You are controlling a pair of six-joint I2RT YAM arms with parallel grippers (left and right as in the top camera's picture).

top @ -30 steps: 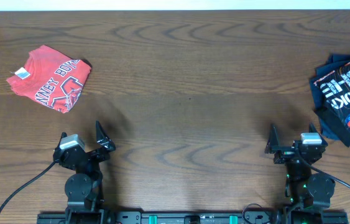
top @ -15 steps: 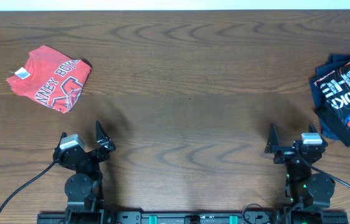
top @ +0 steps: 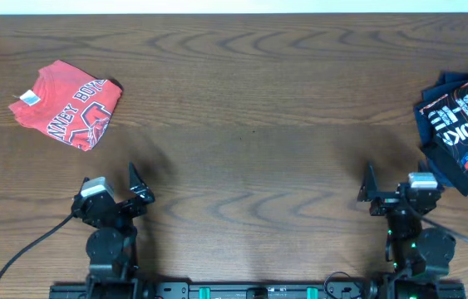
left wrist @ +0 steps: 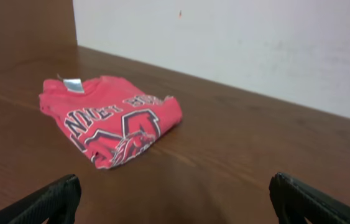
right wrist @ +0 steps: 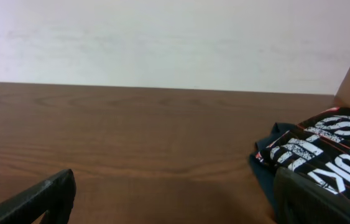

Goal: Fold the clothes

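The red-orange T-shirt (top: 69, 103) lies folded into a small bundle at the far left of the table, navy-and-white lettering up, white neck tag at its left end. It also shows in the left wrist view (left wrist: 109, 118), ahead and left of the fingers. My left gripper (top: 110, 188) is open and empty near the front edge, well short of the shirt; its fingertips frame bare wood (left wrist: 173, 198). My right gripper (top: 393, 188) is open and empty near the front right (right wrist: 175, 198).
A pile of dark navy garments with bold white lettering and round badges (top: 465, 131) lies at the right edge, also in the right wrist view (right wrist: 324, 155). The wooden table (top: 250, 124) spans the view; a pale wall stands behind it.
The right gripper has risen slightly. The shirt, the navy pile and the left arm have not moved.
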